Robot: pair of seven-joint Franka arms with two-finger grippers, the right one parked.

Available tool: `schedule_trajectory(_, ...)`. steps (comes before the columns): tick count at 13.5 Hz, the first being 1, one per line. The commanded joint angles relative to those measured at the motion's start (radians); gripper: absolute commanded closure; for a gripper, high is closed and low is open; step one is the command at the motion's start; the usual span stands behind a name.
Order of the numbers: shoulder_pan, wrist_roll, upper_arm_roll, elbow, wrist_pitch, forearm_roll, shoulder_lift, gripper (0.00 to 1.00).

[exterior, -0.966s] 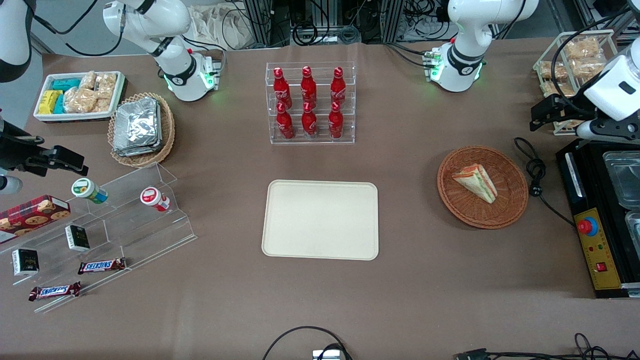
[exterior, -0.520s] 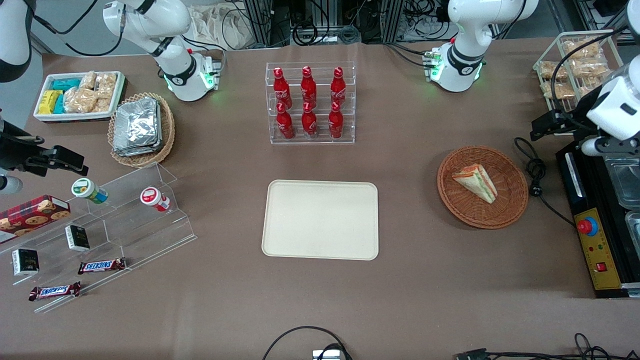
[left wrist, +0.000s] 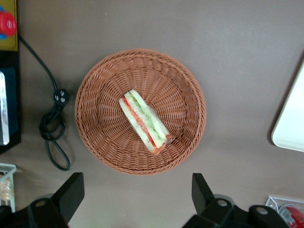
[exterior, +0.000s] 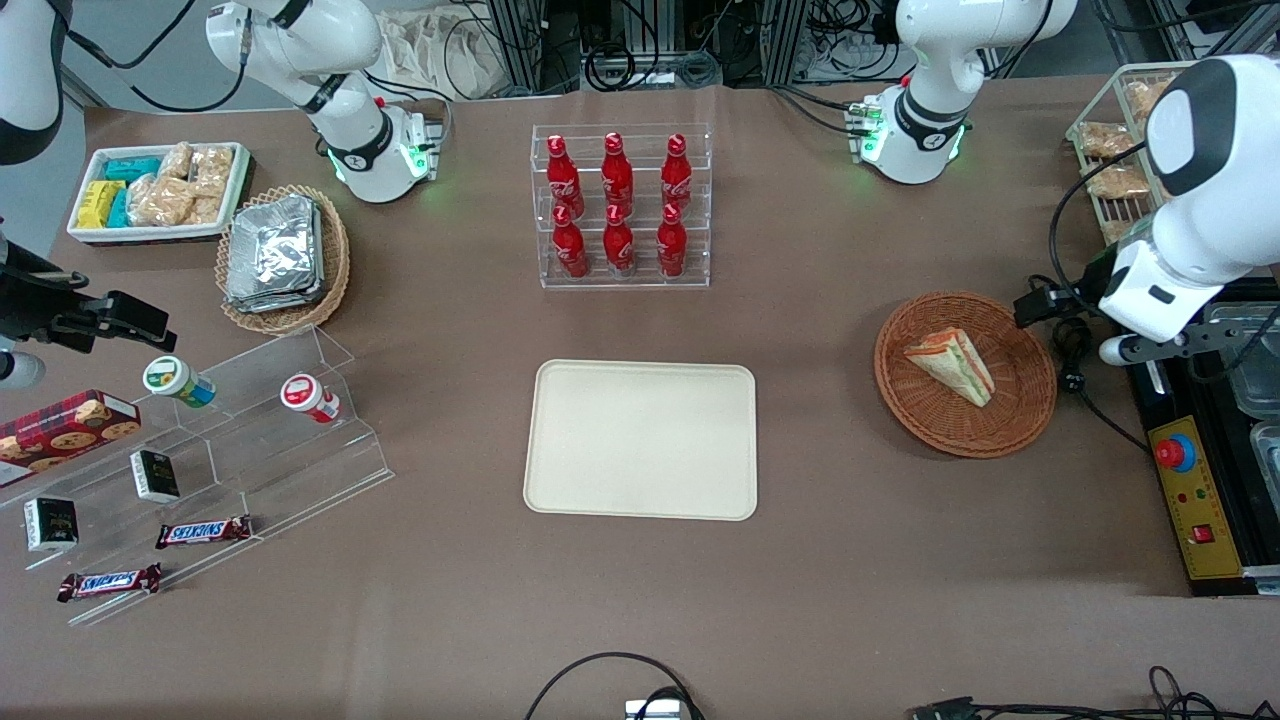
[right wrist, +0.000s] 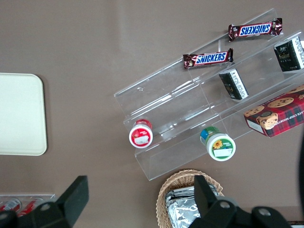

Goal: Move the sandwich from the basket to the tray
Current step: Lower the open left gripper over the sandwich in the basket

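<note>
Inside the basket (left wrist: 140,112) lies the sandwich (left wrist: 145,121); gripper (left wrist: 135,197) jaws spread above.

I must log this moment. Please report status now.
Gripper open, above the basket, holding nothing. Sandwich lies in basket, untouched. Tray bare. Nothing blocks the way.

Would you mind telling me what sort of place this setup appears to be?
Probably a robotics lab staged as a snack counter: cola bottles in a clear rack, a sandwich in a wicker basket beside a tray, cables along the table edge. The open gripper hovers above the basket.
</note>
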Motion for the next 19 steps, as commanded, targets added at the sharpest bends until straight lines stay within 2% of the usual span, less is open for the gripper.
schedule_trajectory(1, 0.004, -0.102, -0.006, -0.094, 0.061, 0.013, -0.048, 0.0)
schedule_trajectory(6, -0.01, -0.259, -0.017, -0.276, 0.235, 0.016, -0.071, 0.0)
schedule_trajectory(9, -0.01, -0.384, -0.05, -0.358, 0.328, 0.077, -0.071, 0.0)
schedule_trajectory(11, -0.01, -0.47, -0.081, -0.412, 0.399, 0.088, -0.068, 0.0)
schedule_trajectory(15, -0.01, -0.567, -0.09, -0.483, 0.523, 0.142, -0.044, 0.0)
schedule_trajectory(19, -0.001, -0.616, -0.089, -0.52, 0.64, 0.148, 0.01, 0.0)
